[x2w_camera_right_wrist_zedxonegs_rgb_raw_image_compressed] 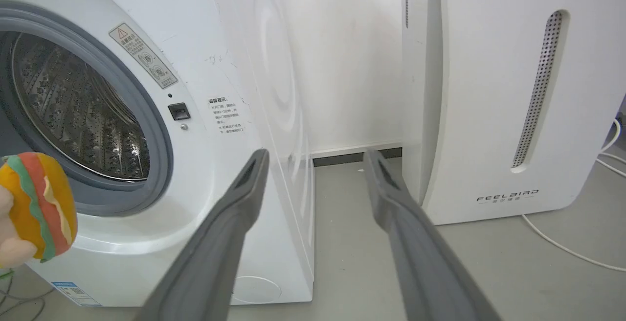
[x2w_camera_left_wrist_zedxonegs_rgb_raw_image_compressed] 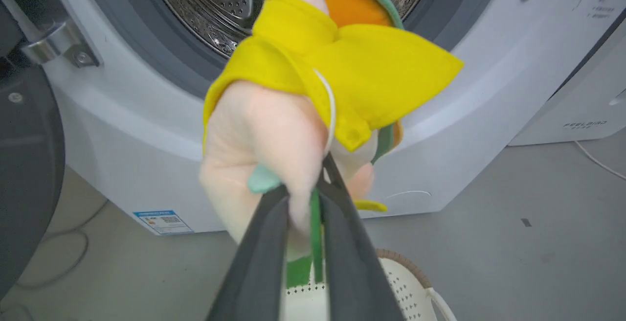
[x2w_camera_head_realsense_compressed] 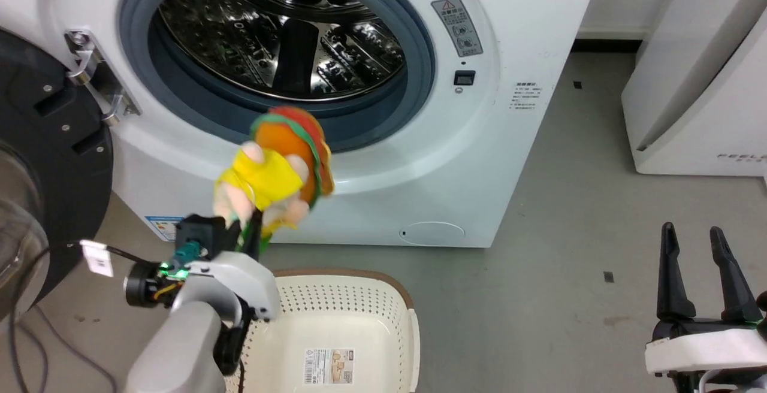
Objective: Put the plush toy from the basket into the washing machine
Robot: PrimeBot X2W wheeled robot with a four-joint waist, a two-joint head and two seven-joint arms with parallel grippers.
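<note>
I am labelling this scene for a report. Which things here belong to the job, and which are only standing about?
Belong to the job:
- plush toy, clamped in the left gripper
- washing machine, door open
- basket, on the floor below

Only standing about:
- white FEELBIRD appliance
- white cable on the floor
- right gripper, open, holding nothing

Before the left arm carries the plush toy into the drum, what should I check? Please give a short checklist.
1. Grip: left end effector shut on the plush toy: ok.
2. Access: washing machine door open, at the left: ok.
3. Opening: drum mouth free of obstacles: ok.
4. Clearance: plush toy held above the basket: ok.
5. Placement: plush toy inside the drum: not ok, it hangs in front of the gasket.
6. Other arm: right end effector open, apart from the path: ok.
</note>
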